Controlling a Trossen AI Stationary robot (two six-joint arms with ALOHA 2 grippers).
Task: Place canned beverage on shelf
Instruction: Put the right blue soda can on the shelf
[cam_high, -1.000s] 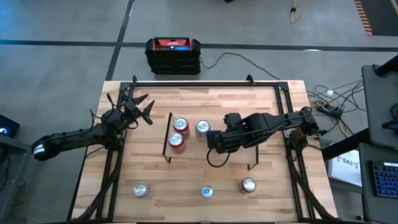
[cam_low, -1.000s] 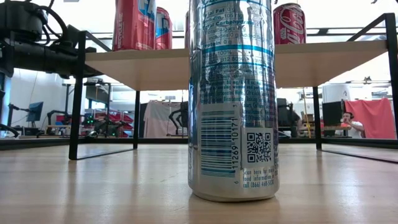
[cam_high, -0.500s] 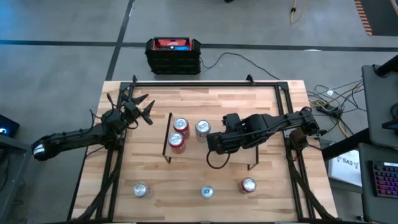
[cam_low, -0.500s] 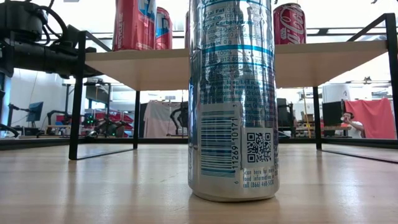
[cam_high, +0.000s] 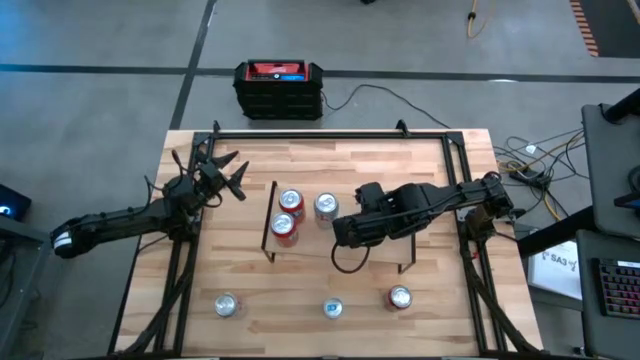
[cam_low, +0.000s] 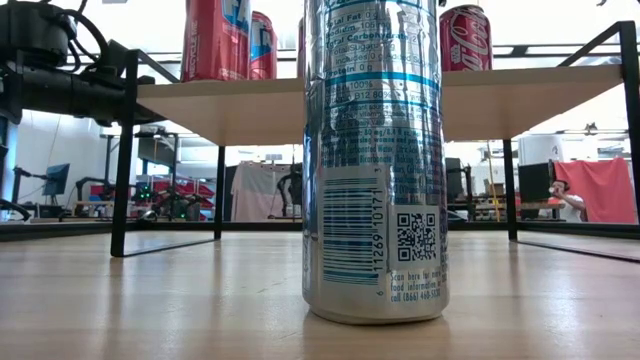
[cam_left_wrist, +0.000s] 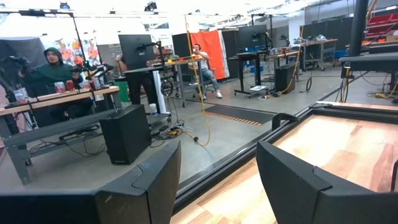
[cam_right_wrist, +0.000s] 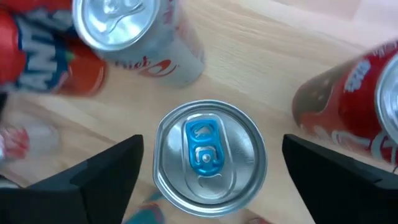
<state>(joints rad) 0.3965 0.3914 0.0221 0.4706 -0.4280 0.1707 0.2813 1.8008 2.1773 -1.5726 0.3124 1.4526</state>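
The shelf (cam_high: 310, 248) stands mid-table, and three cans (cam_high: 291, 200) (cam_high: 283, 226) (cam_high: 325, 206) stand upright on its left part. My right gripper (cam_high: 345, 232) hangs over the board, pointing steeply down. It is open, with one finger on either side of a silver-topped can with a blue tab (cam_right_wrist: 208, 152). Neither finger touches this can, which stands upright on the board (cam_right_wrist: 249, 56). The low view shows red cans (cam_low: 215, 40) (cam_low: 465, 38) on the shelf (cam_low: 250, 100). My left gripper (cam_high: 225, 172) (cam_left_wrist: 217, 186) waits open at the table's far left.
Three more cans stand on the table near its front edge (cam_high: 226, 305) (cam_high: 332, 308) (cam_high: 399, 297). The middle one fills the low view (cam_low: 375, 160). A silver can (cam_right_wrist: 137, 37) and red cans (cam_right_wrist: 360, 106) crowd around the can under my right gripper. A black frame (cam_high: 330, 132) borders the table.
My right gripper has rolled a little about the line it points along while staying over the shelf. The cans and the left arm have kept still.
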